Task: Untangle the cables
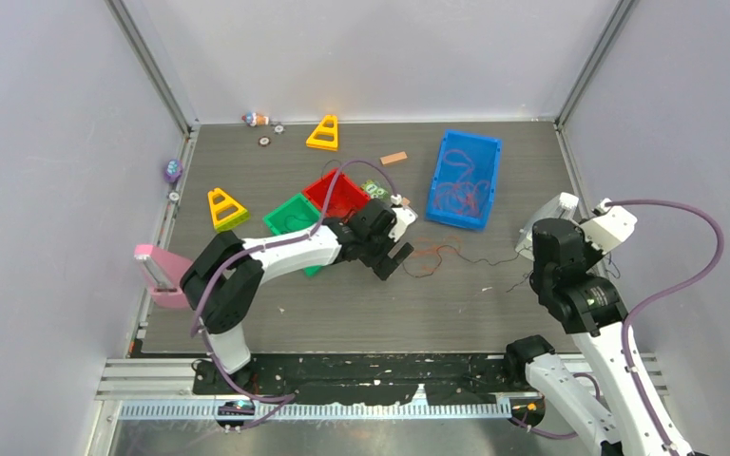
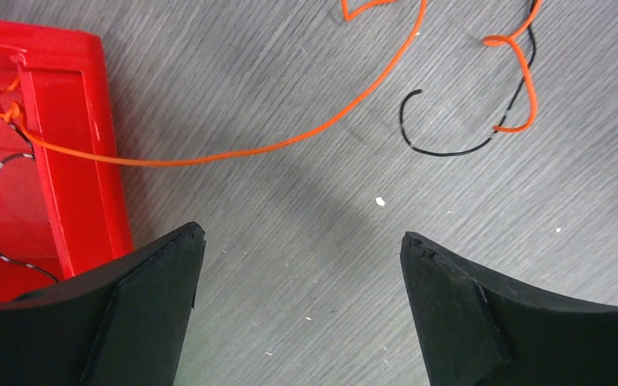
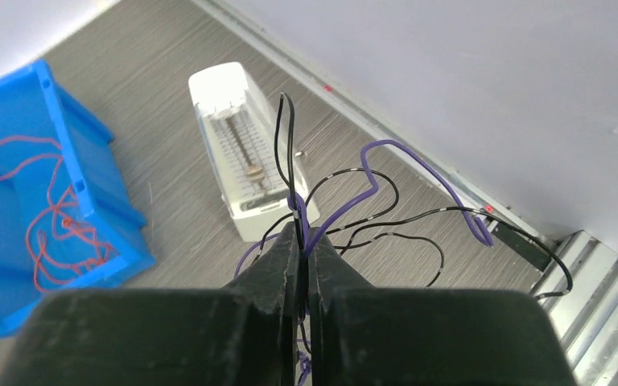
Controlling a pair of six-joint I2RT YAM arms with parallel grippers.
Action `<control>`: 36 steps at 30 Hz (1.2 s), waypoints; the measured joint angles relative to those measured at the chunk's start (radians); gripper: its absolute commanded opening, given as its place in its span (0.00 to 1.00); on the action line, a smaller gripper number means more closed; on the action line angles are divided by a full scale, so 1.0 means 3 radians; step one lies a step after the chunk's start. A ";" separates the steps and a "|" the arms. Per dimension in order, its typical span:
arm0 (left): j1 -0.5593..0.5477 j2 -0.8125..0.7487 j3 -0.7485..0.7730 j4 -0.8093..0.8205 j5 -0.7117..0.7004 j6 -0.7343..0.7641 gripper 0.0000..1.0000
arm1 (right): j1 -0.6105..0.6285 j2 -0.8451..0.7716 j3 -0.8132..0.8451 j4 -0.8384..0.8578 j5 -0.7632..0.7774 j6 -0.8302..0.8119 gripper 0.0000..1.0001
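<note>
A blue bin [image 1: 493, 180] sits far right on the grey table [image 1: 342, 313]; a red bin [image 1: 318, 182] and a green bin [image 1: 280, 209] stand side by side mid-table, flanked by two yellow triangular frames [image 1: 323, 134] [image 1: 226, 209]. A white box [image 1: 542, 220] stands near the right wall.

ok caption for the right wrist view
Right gripper shut on purple and black cables, a white metronome behind.

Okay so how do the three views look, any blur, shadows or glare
Top external: evenly lit, sharp, only faint shadows. Left wrist: orange cable crisp, a soft shadow ahead of the open left gripper. Right wrist: right gripper, shut on thin cables, soft up close; blue bin clear; no glare.
</note>
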 measured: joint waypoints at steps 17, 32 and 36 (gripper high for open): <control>-0.0252 0.0121 0.0413 -0.0319 -0.0318 0.1968 0.93 | 0.0000 0.0112 -0.0196 0.0278 -0.0696 -0.0224 0.09; -0.0174 0.0797 0.0885 -0.0603 -0.0160 0.2534 0.24 | 0.0000 0.0058 -0.0216 0.0308 -0.0806 -0.0231 0.10; -0.0172 0.1106 0.1213 -0.0788 -0.0338 0.2490 0.00 | 0.0000 0.0057 -0.0226 0.0310 -0.0807 -0.0230 0.10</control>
